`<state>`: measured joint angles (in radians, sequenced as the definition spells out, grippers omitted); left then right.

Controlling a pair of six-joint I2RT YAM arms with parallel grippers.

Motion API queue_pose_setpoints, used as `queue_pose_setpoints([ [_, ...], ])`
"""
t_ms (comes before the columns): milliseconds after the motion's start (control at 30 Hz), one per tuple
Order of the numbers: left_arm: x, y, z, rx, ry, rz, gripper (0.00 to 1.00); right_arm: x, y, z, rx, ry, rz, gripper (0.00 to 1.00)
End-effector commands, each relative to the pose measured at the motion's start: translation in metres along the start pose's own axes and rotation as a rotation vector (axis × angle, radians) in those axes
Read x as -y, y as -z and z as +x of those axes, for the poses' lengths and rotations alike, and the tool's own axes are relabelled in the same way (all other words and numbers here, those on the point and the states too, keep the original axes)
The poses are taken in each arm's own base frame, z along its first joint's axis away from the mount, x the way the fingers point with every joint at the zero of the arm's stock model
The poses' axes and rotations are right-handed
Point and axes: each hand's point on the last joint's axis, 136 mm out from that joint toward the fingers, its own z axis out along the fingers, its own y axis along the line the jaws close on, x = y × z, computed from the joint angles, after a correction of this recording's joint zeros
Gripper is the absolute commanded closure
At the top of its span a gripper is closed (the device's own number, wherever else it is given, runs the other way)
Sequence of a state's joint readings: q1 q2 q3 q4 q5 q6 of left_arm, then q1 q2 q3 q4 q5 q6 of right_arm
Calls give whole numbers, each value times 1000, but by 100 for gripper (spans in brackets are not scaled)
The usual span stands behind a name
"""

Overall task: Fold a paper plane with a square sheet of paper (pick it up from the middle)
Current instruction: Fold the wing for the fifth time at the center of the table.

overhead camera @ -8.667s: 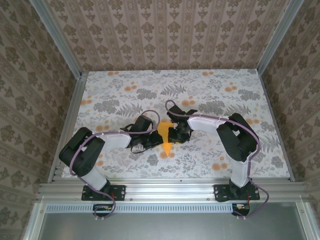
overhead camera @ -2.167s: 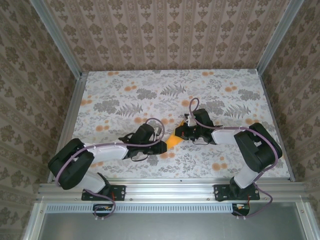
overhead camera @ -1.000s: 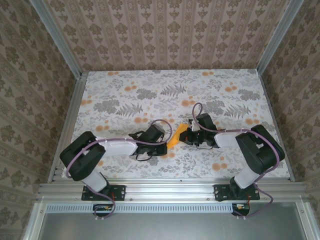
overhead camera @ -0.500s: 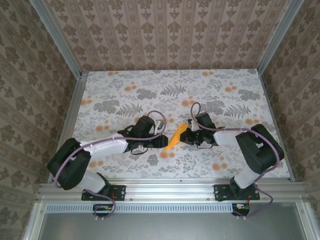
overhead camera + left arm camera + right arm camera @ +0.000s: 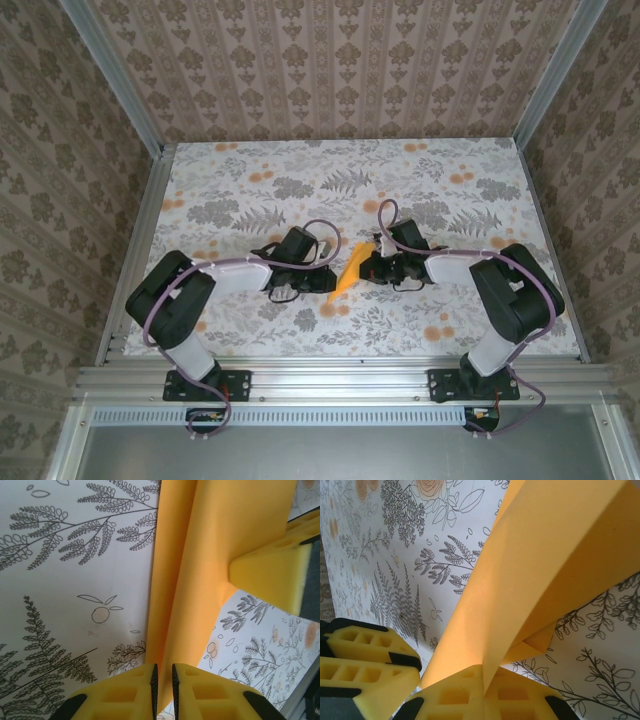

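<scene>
Overhead, floral tabletop (image 5: 300, 170), seemingly wallpapered walls (image 5: 330, 70).

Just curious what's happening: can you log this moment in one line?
left gripper: part open at bright-orange folded paper plane | right gripper: shut on plane

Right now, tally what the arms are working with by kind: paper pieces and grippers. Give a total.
folded orange paper: 1
grippers: 2 (left gripper and right gripper, only the right shut on the paper, the left part open)
total: 3
</scene>
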<state>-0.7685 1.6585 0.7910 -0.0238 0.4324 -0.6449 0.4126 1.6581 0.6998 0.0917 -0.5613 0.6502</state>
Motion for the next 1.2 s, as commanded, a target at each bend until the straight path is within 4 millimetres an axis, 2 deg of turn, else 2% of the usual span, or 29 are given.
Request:
queue_pose_setpoints([
  [0, 0, 0, -3, -11, -35, -2, 83, 3, -2, 0, -27, 6, 6, 100],
  [300, -2, -7, 2, -39, -35, 13, 84, 3, -6, -3, -29, 6, 6, 100],
  [733, -1, -10, -1, -23, -20, 21, 83, 4, -10, -5, -29, 0, -1, 80],
  [967, -2, -4, -5, 6, -15, 5, 83, 5, -13, -9, -16, -14, -5, 77],
  [1167, 4, 9, -18, 84, 24, 66, 75, 9, -16, -7, -24, -25, 10, 73],
])
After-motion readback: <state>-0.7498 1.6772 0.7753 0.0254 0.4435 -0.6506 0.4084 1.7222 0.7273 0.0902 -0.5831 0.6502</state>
